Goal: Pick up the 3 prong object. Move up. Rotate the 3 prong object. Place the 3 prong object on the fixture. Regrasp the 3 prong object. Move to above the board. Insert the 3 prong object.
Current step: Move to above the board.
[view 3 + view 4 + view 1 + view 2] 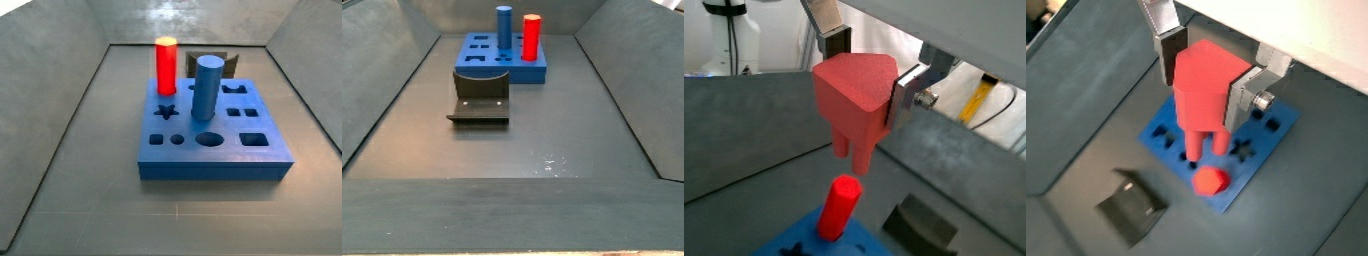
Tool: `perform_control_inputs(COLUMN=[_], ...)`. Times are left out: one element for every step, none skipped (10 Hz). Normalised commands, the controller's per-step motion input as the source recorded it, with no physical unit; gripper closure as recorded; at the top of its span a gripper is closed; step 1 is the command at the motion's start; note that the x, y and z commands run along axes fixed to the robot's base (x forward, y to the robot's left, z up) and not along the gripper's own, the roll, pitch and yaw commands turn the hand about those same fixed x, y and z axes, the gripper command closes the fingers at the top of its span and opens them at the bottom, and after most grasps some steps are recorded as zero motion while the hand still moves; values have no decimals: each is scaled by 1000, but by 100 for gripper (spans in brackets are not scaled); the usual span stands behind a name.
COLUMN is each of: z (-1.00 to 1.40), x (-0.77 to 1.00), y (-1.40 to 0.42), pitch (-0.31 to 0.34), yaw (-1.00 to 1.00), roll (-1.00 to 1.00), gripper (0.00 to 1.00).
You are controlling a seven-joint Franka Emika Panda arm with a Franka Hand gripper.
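Hand (862,92) clamps the 3 prong object (855,95) between its silver fingers (909,92), prongs down, above the red peg (842,205) in a wrist view. Seen from a wrist view on the opposite side, the hand (1211,78) hangs over the board (1227,140), fixture (1130,203) on the floor nearby. Both side views show only the board (214,145) (496,62), red peg (166,65) (532,36), blue peg (206,87) (504,27) and fixture (221,60) (480,103); no hand appears.
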Motion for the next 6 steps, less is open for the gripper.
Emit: perform_control_inputs(z=[10, 0, 5, 4, -2, 3], x=[-134, -112, -94, -84, -76, -70], y=[-70, -11, 12, 36, 38, 35], pitch=[12, -4, -18, -36, -54, -59], yaw=[-5, 0, -2, -2, -2, -3], roll=[-1000, -1000, -1000, -1000, -753, -525], gripper=[100, 100, 100, 100, 100, 100])
